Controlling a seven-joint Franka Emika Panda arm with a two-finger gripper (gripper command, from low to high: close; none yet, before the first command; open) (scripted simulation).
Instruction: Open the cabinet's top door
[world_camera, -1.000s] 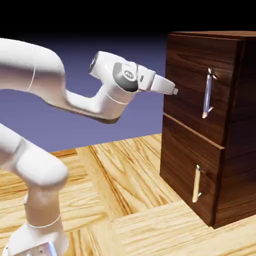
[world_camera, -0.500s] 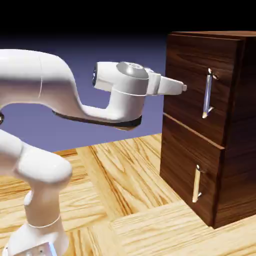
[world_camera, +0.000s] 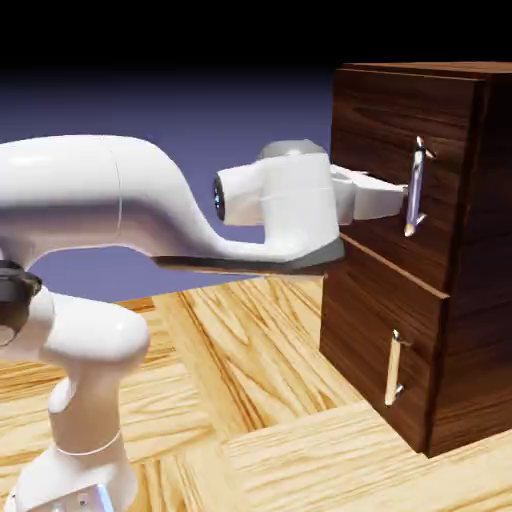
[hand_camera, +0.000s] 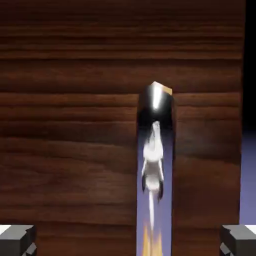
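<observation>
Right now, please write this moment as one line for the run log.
phase: approach | gripper: open, at handle of top door, nothing held | hand view: handle between fingertips | door: closed

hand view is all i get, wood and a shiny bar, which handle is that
Observer: The exterior view shows the gripper level with the top door, by its long handle; the shorter lower handle is well below.
Operator: is the door open at all
Observer: No, it sits flush with the front of the cabinet.
Operator: am i touching the bar
Observer: The fingertips reach its lower half from the exterior view's left, but whether they touch it I cannot tell.
</observation>
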